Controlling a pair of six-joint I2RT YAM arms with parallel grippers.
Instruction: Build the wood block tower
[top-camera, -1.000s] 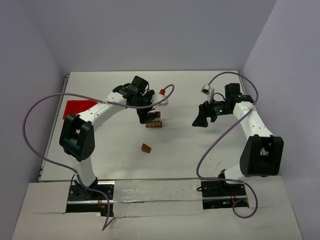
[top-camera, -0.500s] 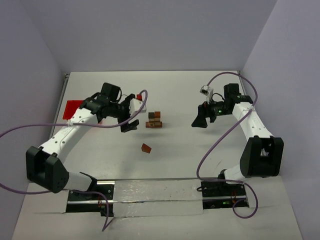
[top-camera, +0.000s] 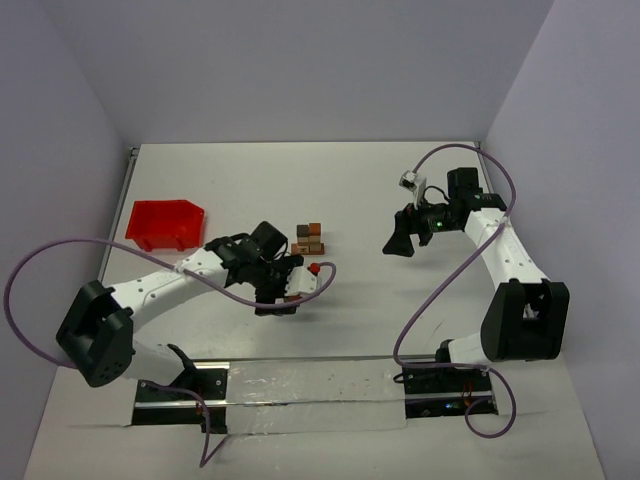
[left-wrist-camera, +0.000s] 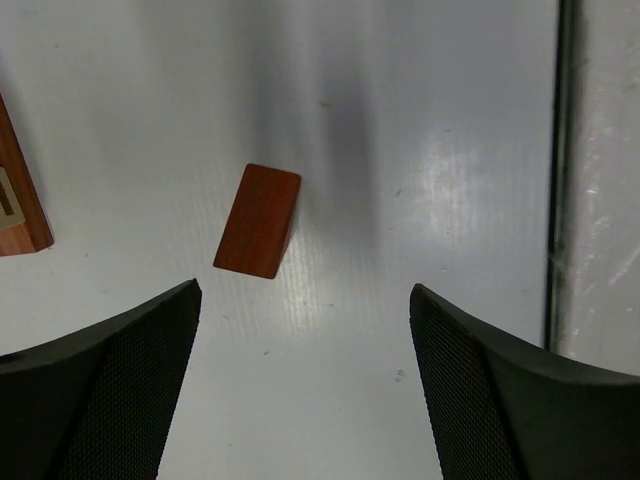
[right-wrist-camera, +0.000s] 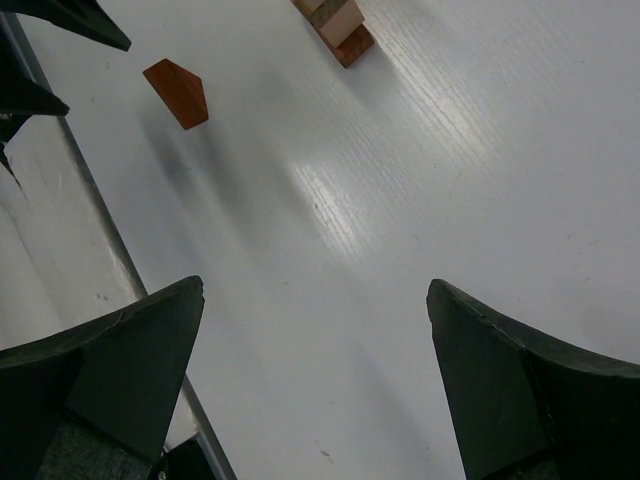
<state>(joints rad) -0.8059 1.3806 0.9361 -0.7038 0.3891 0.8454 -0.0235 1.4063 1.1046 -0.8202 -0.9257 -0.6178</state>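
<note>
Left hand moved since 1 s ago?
Yes. The left hand left the wood block tower and came toward the arm bases, now open above the loose reddish block.

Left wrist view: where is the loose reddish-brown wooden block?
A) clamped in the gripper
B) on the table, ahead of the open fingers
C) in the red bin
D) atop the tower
B: the reddish-brown wooden block lies on the white table, untouched, beyond the open left gripper.
</note>
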